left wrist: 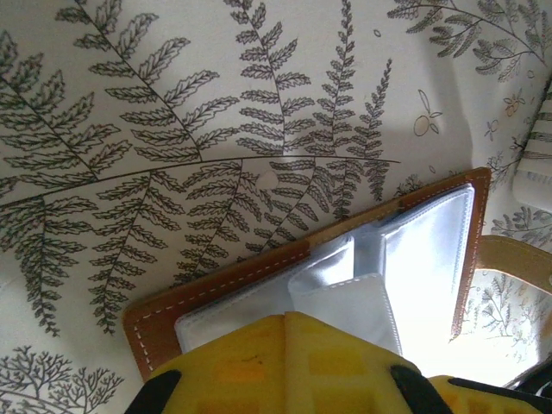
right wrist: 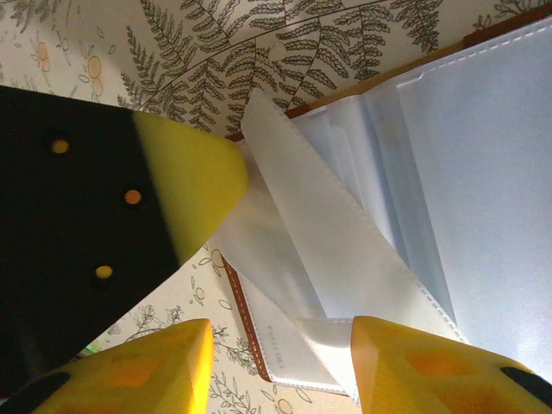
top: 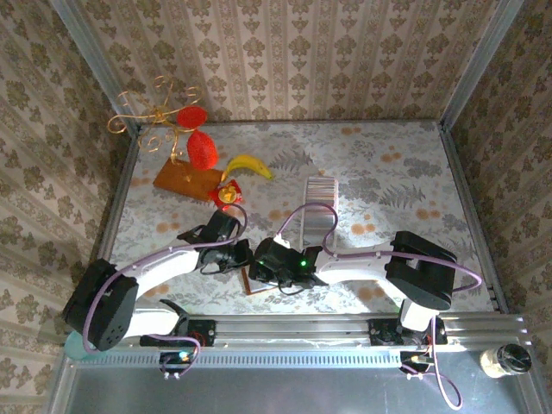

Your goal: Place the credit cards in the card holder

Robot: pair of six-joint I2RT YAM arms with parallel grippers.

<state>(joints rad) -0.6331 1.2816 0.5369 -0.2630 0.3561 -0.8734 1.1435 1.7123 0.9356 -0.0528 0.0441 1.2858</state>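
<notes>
The card holder [top: 255,282] lies open on the fern-print cloth near the front, brown leather with pale clear sleeves [left wrist: 423,259]. My left gripper [top: 243,257] is shut, and its yellow fingertips [left wrist: 259,362] hold up a sleeve flap near the holder's stitched edge [left wrist: 224,289]. My right gripper [right wrist: 280,366] stands open over the holder's corner [right wrist: 259,345]. One sleeve flap [right wrist: 345,241] lifts diagonally and touches the right finger [right wrist: 423,366]. The left gripper's black-and-yellow finger [right wrist: 185,177] shows beside that flap. The credit cards [top: 318,207] lie in a striped strip behind both grippers.
At the back left, an orange-brown board [top: 188,179] carries a wire stand with red shapes. A banana [top: 250,164] and a small red square [top: 228,196] lie beside it. Patterned walls close in three sides. A small jar [top: 504,358] stands off the table at front right.
</notes>
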